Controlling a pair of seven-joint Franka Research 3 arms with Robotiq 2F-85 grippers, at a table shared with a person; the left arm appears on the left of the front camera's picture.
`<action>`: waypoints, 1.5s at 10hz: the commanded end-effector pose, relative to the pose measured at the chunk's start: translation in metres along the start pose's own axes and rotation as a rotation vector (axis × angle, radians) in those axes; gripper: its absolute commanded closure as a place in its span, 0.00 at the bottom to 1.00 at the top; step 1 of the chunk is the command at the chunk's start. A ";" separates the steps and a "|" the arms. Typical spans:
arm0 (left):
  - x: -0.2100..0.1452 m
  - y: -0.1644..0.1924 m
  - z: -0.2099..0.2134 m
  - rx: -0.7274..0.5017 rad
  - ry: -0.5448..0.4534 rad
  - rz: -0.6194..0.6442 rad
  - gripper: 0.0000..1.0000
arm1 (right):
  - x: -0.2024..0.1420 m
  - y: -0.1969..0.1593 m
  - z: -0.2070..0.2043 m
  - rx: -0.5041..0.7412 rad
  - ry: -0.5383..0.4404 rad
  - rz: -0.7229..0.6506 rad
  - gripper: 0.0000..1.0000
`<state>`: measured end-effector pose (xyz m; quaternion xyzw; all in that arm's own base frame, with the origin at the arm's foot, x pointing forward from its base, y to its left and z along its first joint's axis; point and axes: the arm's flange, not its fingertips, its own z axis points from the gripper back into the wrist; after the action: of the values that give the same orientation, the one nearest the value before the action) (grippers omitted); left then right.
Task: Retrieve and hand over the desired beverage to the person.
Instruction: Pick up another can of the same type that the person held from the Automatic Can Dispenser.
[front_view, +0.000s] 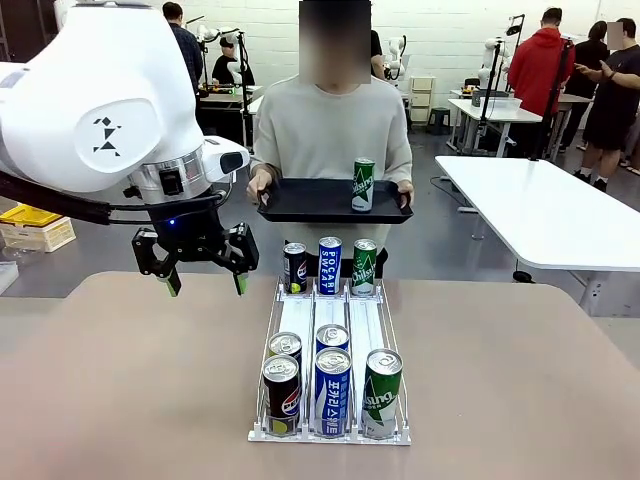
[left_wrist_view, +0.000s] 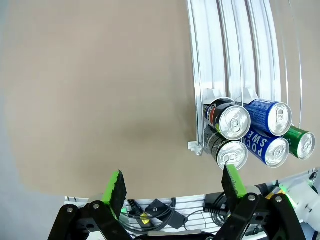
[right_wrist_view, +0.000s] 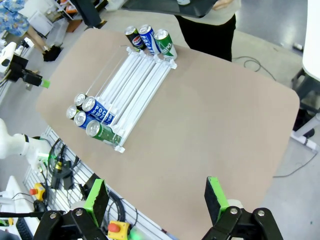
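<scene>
In the front view the person, in a light grey sweatshirt, stands at the far side of the table and holds a black tray with both hands. On the tray stands the green can, upright, with white print on its side. The left gripper hangs above the table, to the left of the white rack, with its fingers spread and nothing between them. The rack carries three far cans, one black, one blue and one green, and five near cans. In the left wrist view the left gripper is wide apart over the bare table, and the near cans show their silver tops at the end of the rack. In the right wrist view the right gripper is also spread and empty, high above the table. Here the whole rack is seen from above, and the tray shows at the top edge.
</scene>
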<state>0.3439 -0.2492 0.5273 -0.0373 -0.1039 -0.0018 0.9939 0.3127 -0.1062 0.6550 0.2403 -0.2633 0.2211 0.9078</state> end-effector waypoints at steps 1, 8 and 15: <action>0.001 -0.002 -0.001 0.008 -0.017 0.008 0.00 | 0.001 -0.001 -0.002 0.015 -0.010 0.006 0.00; -0.020 -0.066 -0.048 0.038 0.124 0.042 0.00 | 0.001 -0.001 -0.002 0.015 -0.010 0.006 0.00; -0.026 -0.081 -0.080 -0.004 0.117 -0.139 0.00 | 0.001 -0.001 -0.002 0.015 -0.010 0.006 0.00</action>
<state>0.3298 -0.3376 0.4530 -0.0365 -0.0348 -0.0620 0.9968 0.3126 -0.1062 0.6550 0.2401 -0.2633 0.2210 0.9079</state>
